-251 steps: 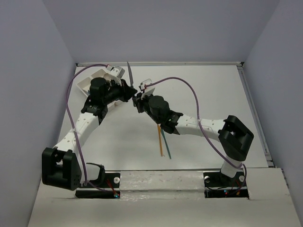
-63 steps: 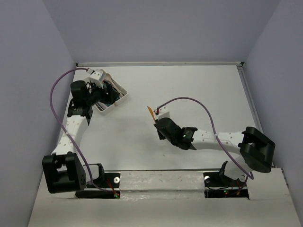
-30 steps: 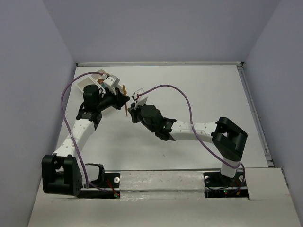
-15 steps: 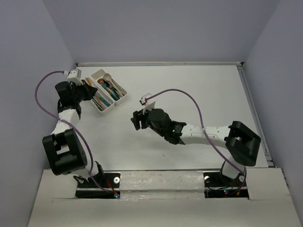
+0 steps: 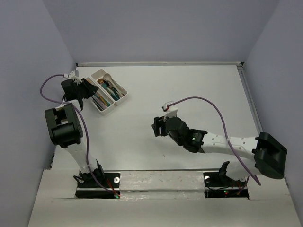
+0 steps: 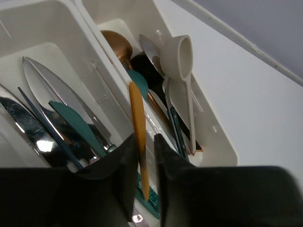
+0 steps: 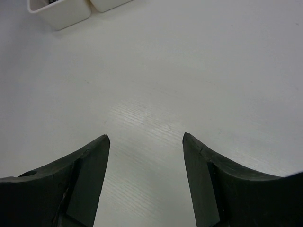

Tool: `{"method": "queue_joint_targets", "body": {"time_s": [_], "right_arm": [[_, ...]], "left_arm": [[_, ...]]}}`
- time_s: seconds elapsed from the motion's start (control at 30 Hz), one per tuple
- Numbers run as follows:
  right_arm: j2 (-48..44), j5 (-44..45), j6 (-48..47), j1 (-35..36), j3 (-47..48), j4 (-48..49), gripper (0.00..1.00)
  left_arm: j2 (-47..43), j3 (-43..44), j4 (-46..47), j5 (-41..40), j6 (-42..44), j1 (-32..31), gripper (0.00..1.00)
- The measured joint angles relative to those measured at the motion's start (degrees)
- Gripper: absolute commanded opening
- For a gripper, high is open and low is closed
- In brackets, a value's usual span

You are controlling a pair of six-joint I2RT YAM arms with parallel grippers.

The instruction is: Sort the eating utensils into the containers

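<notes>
Since half a second ago the right gripper has drawn back from mid-table toward 4 o'clock, and the left arm has folded up taller, its left gripper kept just beside the trays.

The two joined white trays sit at about 10 o'clock on the table, with the left gripper at their 9 o'clock side.

In the left wrist view the jaws stand nearly together with the orange knife running between them. It points toward 12 o'clock, along the wall that divides the trays. A sliver of gap shows on its 3 o'clock side, so I cannot tell whether it is pinched or let go.

On the 9 o'clock side of the wall lie a serrated silver knife and a teal knife. On the 3 o'clock side lie a copper spoon and a cream spoon.

The right gripper's jaws are spread wide and hold nothing, above bare table, well apart from the trays.
</notes>
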Motion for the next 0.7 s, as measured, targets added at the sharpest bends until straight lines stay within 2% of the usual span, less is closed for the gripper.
{"method": "queue_joint_targets", "body": {"time_s": [0.1,0.17,0.3,0.43,0.5,0.57,0.67,0.7], "right_arm": [[-2.89,1.42,0.9,0.0,-1.16,-2.54,0.7],[-5.27,2.51,1.53,0.0,-1.88,-4.28,0.72],[-10.16,5.44,2.95,-0.15,-1.73,-9.64,0.74],[-11.5,6.32,6.21,-3.93,1.86,-20.83,0.79],[-11.43,3.28,6.97,-10.23,3.76,-26.1,0.81],[-11.43,-0.44,6.93,-21.84,4.39,-30.34,0.84],[-11.67,-6.08,6.01,-34.36,4.33,-35.08,0.86],[-11.87,-7.19,5.42,-38.05,4.28,-35.98,0.86]], "left_arm": [[-0.02,-1.22,0.2,-2.4,-0.24,0.02,0.74],[-0.44,-2.1,0.57,-3.61,-0.5,0.02,0.84],[-3.15,-3.89,0.33,-6.43,-0.39,0.02,0.88],[-8.55,-4.76,0.17,-10.1,0.5,-0.2,0.89],[-12.2,-4.94,-0.04,-13.14,1.97,-0.57,0.89],[-16.7,-5.01,0.0,-16.48,4.26,-0.98,0.89],[-23.67,-6.08,-0.13,-20.74,11.5,-2.21,0.91],[-26.47,-6.73,-0.37,-22.62,16.44,-2.78,0.93]]}}
